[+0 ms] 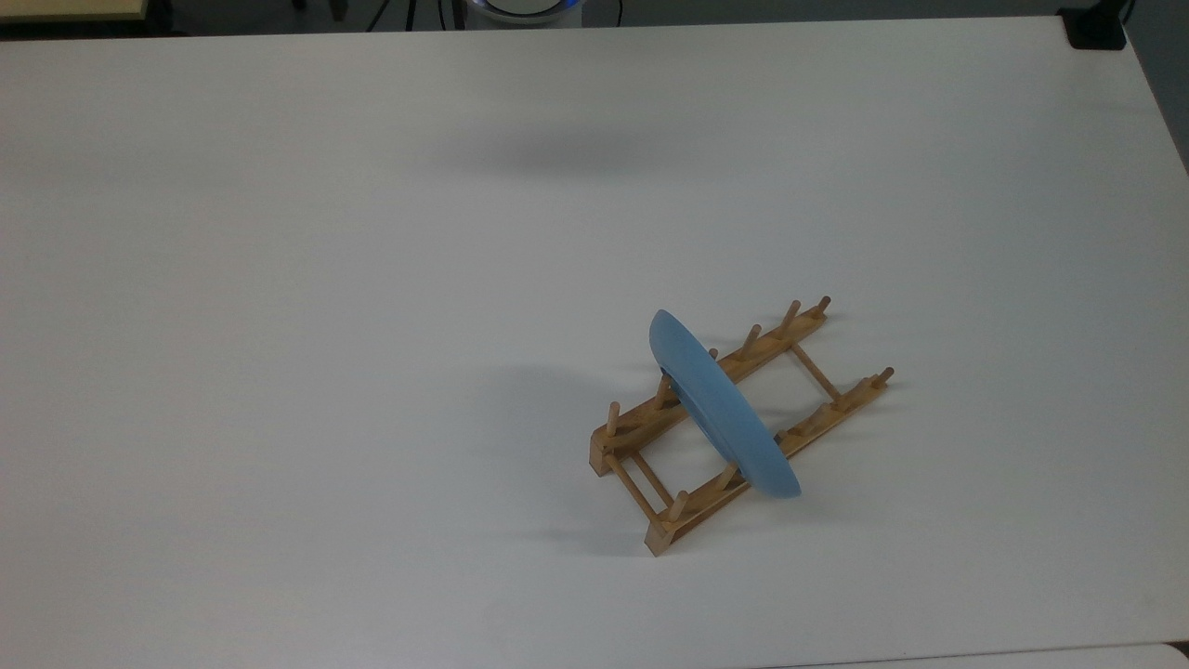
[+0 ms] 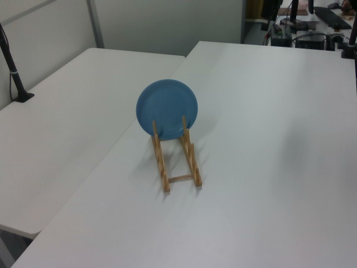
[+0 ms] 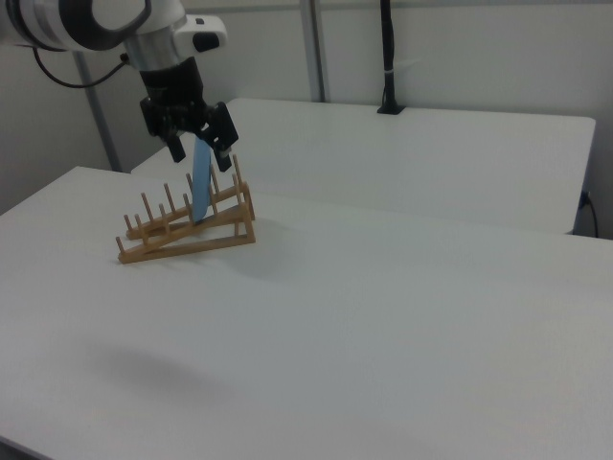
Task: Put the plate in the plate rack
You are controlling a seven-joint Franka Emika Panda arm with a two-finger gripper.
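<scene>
One plate (image 1: 720,409), glossy light blue, stands on its edge in the plate rack (image 1: 771,344), which sits on a white table (image 1: 279,325). In the top view the plate crosses both wooden rails at about the middle of the rack's length, with pegs on either side of it. It sits close to upright, and its lower rim reaches past the nearer rail toward the top view's bottom right. The rack lies at a slant there, running from the lower middle up toward the top view's right.

In the left view the plate (image 2: 167,109) shows a full round face, and the rack (image 2: 192,162) runs toward the camera beneath it, two rails joined by a thin crossbar at the near end. It rests on the table (image 2: 268,167). A second white table (image 2: 56,111) adjoins on the left view's left, with a black post (image 2: 11,61) at its far corner.

In the right view the plate (image 3: 200,192) is seen edge-on (a thin blue sliver between the pegs) in the rack (image 3: 192,244) on the table (image 3: 383,316). The gripper (image 3: 202,161) hangs high above the table, well away from the plate, on a white-and-black arm (image 3: 105,24) that comes in from the right view's upper left. Its two black fingers (image 3: 223,158) are spread apart. Neither finger touches the plate.
</scene>
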